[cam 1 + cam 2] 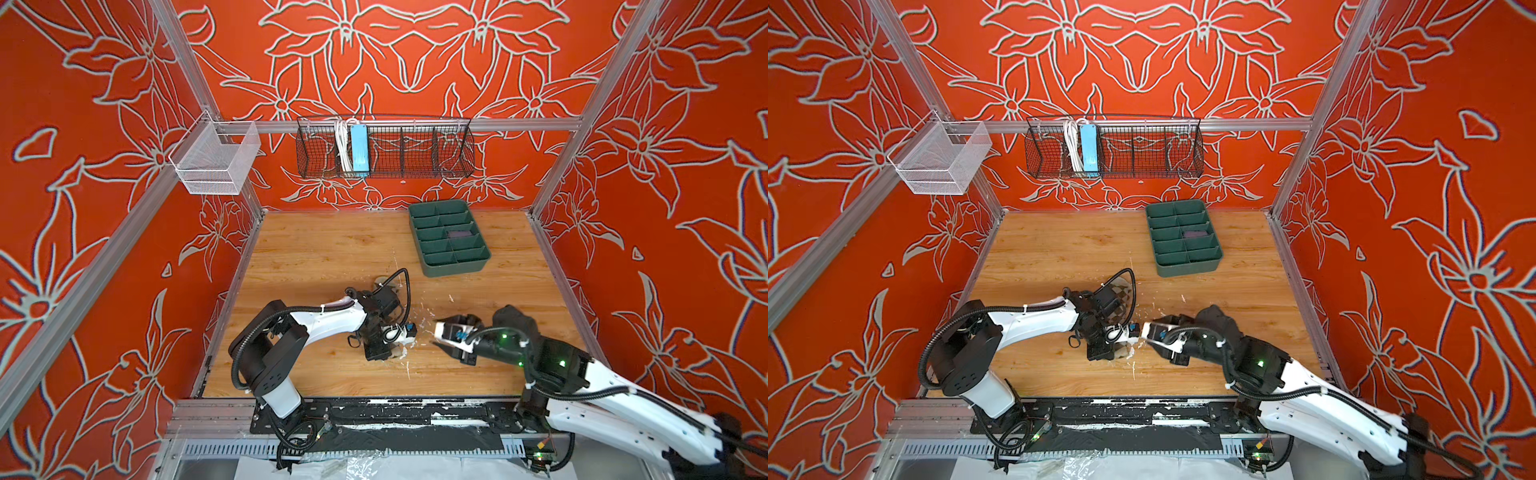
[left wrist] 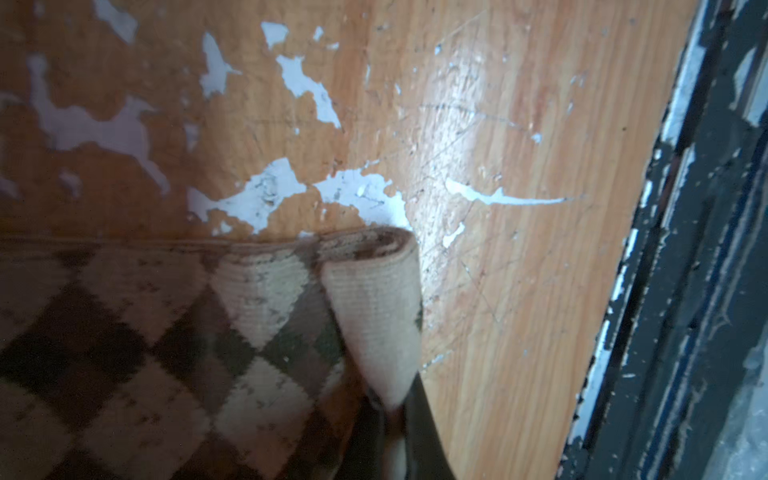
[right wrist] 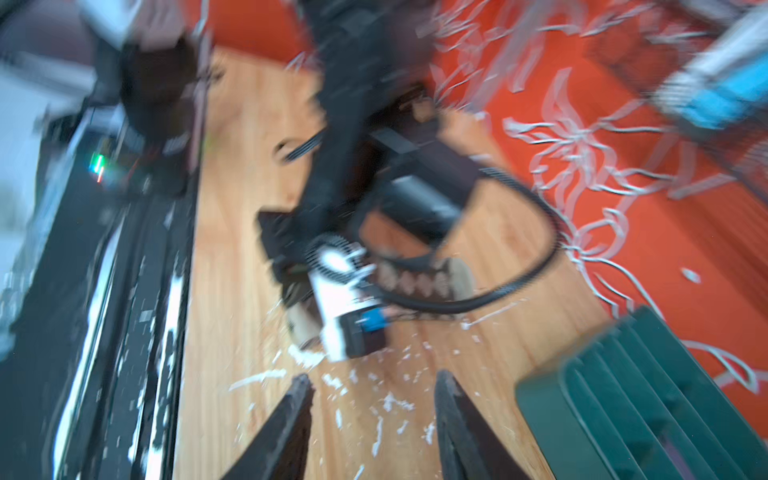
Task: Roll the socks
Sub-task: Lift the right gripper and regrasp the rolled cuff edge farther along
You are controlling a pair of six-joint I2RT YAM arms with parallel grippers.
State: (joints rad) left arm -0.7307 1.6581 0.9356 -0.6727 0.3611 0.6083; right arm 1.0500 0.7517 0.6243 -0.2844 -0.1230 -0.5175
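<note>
Red walls (image 1: pixel 415 62) printed with pale flower outlines close in a wooden table (image 1: pixel 332 249), its surface scuffed and flecked with white near the front edge. A long black wire basket (image 1: pixel 415 166) hangs on the back rail, and a white mesh basket (image 1: pixel 216 162) hangs at the left corner post. Toward the back right of the table sits a green divided tray (image 1: pixel 453 270), two compartments wide and five deep. The beige argyle sock (image 1: pixel 1121 291) lies flat on the wood near the front middle, mostly covered in both top views by the left arm's wrist. In the left wrist view the beige argyle sock (image 2: pixel 145 332) shows its brown diamonds clearly, with the plain cuff end folded up and over into a small loop. The left gripper (image 2: pixel 392 415) has its jaws drawn together on that folded cuff, pinching the fabric. The right gripper (image 3: pixel 374 399) hangs just right of the sock's near end, and its dark fingers (image 3: pixel 291 419) stand apart with only bare, chipped wood between them, touching nothing; this view is blurred. The purple sock (image 1: pixel 460 234) shows only as a small dark bundle in the tray's middle row, right-hand compartment, well apart from both grippers.
</note>
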